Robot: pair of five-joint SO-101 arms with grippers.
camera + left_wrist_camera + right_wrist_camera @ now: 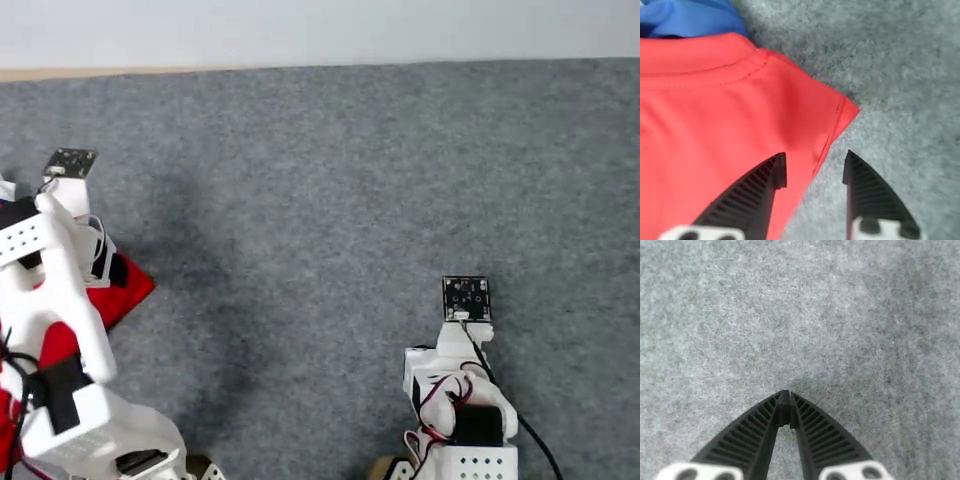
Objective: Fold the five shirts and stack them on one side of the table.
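Hovering at a corner of the red shirt (pixel 715 125), the left gripper (pixel 815 170) has its jaws spread fairly wide, one finger above the fabric, the other just off it over the grey mat (pixel 900 75). A blue shirt (pixel 685 17) pokes out right against the red one. The right gripper (pixel 790 410) sits well apart from the red shirt, pinched together, holding nothing.
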